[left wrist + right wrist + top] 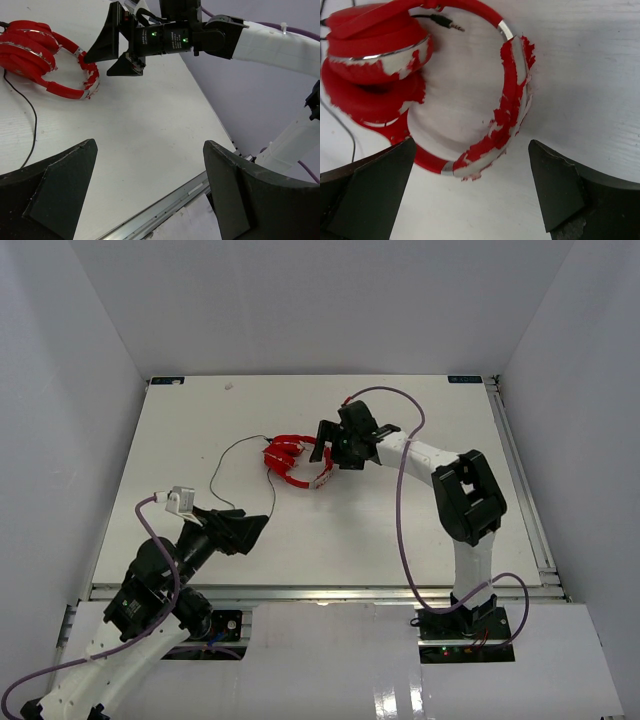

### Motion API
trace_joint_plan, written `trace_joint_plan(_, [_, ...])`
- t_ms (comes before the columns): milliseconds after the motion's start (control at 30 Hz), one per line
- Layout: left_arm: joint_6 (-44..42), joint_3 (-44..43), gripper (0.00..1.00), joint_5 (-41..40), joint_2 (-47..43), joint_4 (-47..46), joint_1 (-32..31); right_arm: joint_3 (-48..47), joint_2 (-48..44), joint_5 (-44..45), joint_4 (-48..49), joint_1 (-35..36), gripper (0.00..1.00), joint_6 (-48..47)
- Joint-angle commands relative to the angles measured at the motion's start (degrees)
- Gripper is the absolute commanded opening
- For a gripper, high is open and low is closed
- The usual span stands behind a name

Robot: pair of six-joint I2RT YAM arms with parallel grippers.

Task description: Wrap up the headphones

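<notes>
- Near left corner: left arm held high over the worktop, wrist aimed up and right towards the middle.
- Left jaws spread wide, released, gripping nothing, well short of the headphones.
- A little further in: thin dark cord running past the left jaws' tips and back towards the cups.
- Mid-worktop: headphones lying flat, red cups folded together on the left, scuffed band looping out to the right, plug loose inside the loop.
- Beyond, to the right: right arm stretched leftward from its base, wrist tipped down over the band.
- Right jaws wide apart, released, set either side of the band from above, holding nothing; contact with the band impossible to tell.
</notes>
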State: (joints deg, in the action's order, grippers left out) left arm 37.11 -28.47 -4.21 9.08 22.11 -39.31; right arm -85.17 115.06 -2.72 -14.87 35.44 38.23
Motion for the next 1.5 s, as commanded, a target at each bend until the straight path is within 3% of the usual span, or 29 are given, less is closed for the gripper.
trace_joint_plan(0, [0.3,-1.0,0.98,-1.1,-0.1,1.7,0.2,-6.2,3.3,11.5,-5.6,3.1,1.0,2.6])
trace_joint_plan(100, [0.3,-1.2,0.98,-1.6,-1.3,2.7,0.2,-4.9,3.7,13.9,-5.3,3.1,0.99,0.6])
trace_joint_plan(167, [0.1,-1.2,0.98,-2.2,-2.0,2.9,0.2,-3.9,4.3,14.7,-4.5,3.2,0.93,-0.7])
trace_joint_plan(267, [0.0,-1.1,0.98,-2.3,-2.2,3.1,0.3,-3.6,6.6,15.5,-2.2,3.7,0.68,-3.2])
trace_joint_plan(300, [0.2,-1.0,0.98,-2.2,-2.2,3.1,0.2,-4.0,7.5,16.0,-1.9,3.8,0.55,-4.1])
trace_joint_plan(333, [0.6,-0.9,0.98,-2.0,-2.2,3.1,0.2,-4.3,8.7,16.6,-1.3,4.0,0.5,-5.1])
trace_joint_plan(567, [2.3,-0.1,0.98,-1.2,-0.7,3.1,0.2,-6.5,11.8,15.0,1.1,4.0,0.44,-9.8])
trace_joint_plan(667, [2.9,0.2,0.98,-2.0,1.8,2.6,0.3,-3.9,9.7,11.4,3.5,3.5,0.11,-13.5])
trace_joint_plan(700, [2.0,0.2,0.98,-1.7,2.4,1.8,0.3,-2.4,8.1,9.3,4.3,2.7,0.08,-15.3])
trace_joint_plan(867, [-6.1,-0.9,0.98,5.1,8.7,-3.9,0.2,7.3,-8.4,-4.6,8.9,-3.0,0.08,-32.6])
trace_joint_plan(1067, [-21.4,-3.5,0.98,19.7,22.1,-12.5,0.3,23.2,-32.0,-22.1,7.7,-16.3,0.08,-52.6])
trace_joint_plan(1200, [-29.5,-5.6,0.98,25.5,32.9,-18.4,0.2,28.0,-44.5,-28.9,2.7,-25.1,0.08,-58.6])
trace_joint_plan(1300, [-35.6,-4.0,0.98,30.1,40.1,-32.0,-0.2,28.3,-52.7,-33.7,-1.9,-31.8,0.08,-61.3])
trace_joint_plan(1467, [-42.6,-3.4,0.98,32.1,52.5,-51.7,-0.4,24.5,-57.0,-41.4,-6.7,-40.4,0.08,-59.0])
